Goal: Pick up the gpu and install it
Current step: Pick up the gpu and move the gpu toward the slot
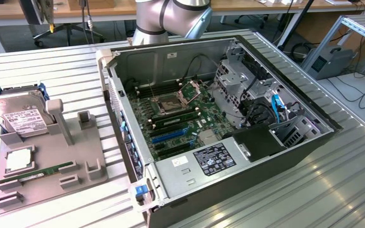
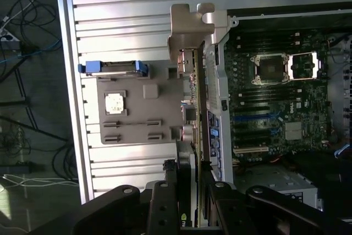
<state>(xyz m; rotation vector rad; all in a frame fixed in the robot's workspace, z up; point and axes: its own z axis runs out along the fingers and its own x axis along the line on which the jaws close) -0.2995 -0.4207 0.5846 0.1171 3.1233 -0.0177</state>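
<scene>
Seen edge-on in the wrist view, the gpu (image 2: 186, 202) is a thin dark card with a green edge, standing between my black fingers (image 2: 163, 202). My gripper (image 2: 188, 182) is shut on it and hangs high over the metal table, above the side wall of the open computer case (image 2: 220, 75). The motherboard (image 2: 275, 108) lies open to view beyond that wall, with blue expansion slots (image 2: 250, 118) and a pale one (image 2: 252, 149). The exterior view has the same case (image 1: 116, 71), the motherboard (image 1: 182, 118) and the blue slots (image 1: 169, 135).
A grey parts tray (image 1: 43, 190) lies on the exterior view's left, carrying a hard drive (image 1: 21, 116), a processor chip (image 1: 19, 159) and a RAM stick (image 1: 36, 173). Inside the case are a drive cage (image 1: 233, 80), cables and a power supply (image 1: 214, 159). The arm's base (image 1: 169, 19) stands behind the case.
</scene>
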